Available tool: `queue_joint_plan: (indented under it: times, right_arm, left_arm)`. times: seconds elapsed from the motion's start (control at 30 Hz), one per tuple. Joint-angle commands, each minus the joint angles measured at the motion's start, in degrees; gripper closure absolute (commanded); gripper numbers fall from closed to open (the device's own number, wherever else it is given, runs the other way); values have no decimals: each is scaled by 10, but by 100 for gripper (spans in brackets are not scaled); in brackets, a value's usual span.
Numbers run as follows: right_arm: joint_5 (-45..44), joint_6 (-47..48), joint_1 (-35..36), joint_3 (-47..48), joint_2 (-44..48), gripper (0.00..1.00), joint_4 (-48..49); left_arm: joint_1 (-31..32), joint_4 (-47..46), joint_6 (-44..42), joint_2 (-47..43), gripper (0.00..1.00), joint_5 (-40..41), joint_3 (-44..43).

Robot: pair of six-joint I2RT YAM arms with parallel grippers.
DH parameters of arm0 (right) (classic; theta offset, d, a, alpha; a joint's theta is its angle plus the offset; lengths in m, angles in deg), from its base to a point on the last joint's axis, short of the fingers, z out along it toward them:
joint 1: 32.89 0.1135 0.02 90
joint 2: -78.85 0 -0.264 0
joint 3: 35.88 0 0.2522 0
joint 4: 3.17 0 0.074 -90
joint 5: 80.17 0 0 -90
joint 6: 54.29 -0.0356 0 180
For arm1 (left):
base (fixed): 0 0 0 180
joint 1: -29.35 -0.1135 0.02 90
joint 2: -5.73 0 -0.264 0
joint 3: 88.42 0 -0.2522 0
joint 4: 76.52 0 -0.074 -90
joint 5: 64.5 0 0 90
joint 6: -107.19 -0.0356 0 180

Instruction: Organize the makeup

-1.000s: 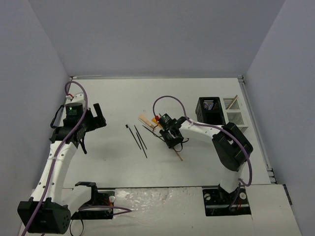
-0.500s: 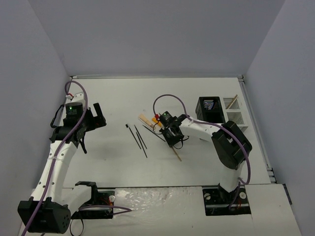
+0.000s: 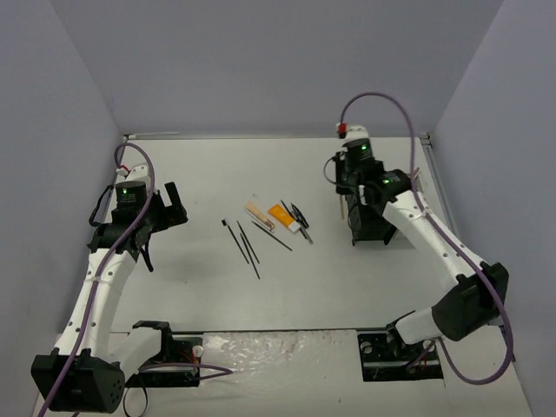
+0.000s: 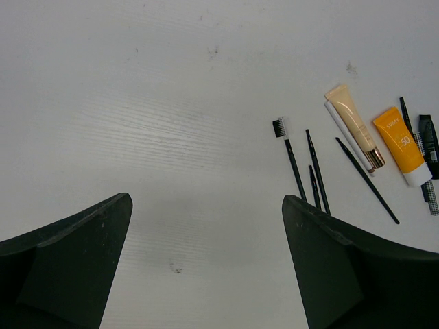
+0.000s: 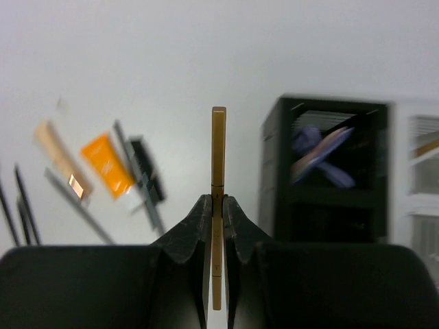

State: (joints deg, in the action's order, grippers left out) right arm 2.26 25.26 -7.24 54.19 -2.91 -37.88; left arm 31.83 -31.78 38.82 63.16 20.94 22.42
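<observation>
Right hand [image 5: 218, 200] is found clenched on a thin wooden stick [image 5: 219, 151], which is pinched edge-on between the fingertips and projects well beyond them. It is held in the air, clear of the bench [image 4: 171, 82]. The left hand [image 4: 206, 205] is seen released, jaws wide, with nothing between them, over a bare stretch of bench on its own side.

Further out, the remaining makeup is noted lying loose in a cluster mid-bench: black pencils and brushes [image 4: 315, 171], a beige tube [image 4: 355, 123] and an orange tube [image 4: 400, 142], side by side. Beyond these, at the far right, a black mesh holder [image 5: 274, 171] is recorded with a lavender tool [image 5: 322, 154] already inside it, and a white compartment holder [image 5: 415, 178] touching its right side.

The step in hand is judged to be delivery of the stick to a holder; which compartment is meant cannot be told.

Risks noted:
- The stick is gripped on a narrow face only, so it could pivot or slip if its tip is caught on a rim.
- The stick is lined up just left of the black wall, not over an opening; a descent from there would land it outside.
- The holders look light and could be pushed or tipped by a sideways knock.
</observation>
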Motion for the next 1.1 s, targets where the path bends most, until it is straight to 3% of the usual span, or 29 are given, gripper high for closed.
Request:
queue_joint_plan:
  times: [0.0, 0.3, 0.53, 0.77, 0.93, 1.0, 1.07]
  right_arm:
    - [-70, -4, -129, -22, 61, 100, 122]
    - [-135, -29, -248, -135, 85, 100, 438]
    - [-146, -14, -296, -163, 37, 100, 545]
    - [-103, -24, -314, -177, -32, 100, 578]
    - [-91, -22, -314, -188, -53, 96, 575]
    - [-81, -22, -314, -193, -51, 89, 566]
    - [-69, -21, -314, -196, -46, 74, 555]
  left_arm:
    - [-7, -27, 5, -9, 11, -3, -9]
    - [-9, -28, 8, -10, 11, -9, -9]
    - [-11, -28, 9, -13, 11, -7, -7]
    - [-16, -27, 10, -9, 10, -8, -8]
    - [-16, -25, 9, -6, 3, -5, -10]
    - [-16, -25, 8, -6, 3, -3, -10]
    - [-18, -25, 8, -6, 3, -4, -10]
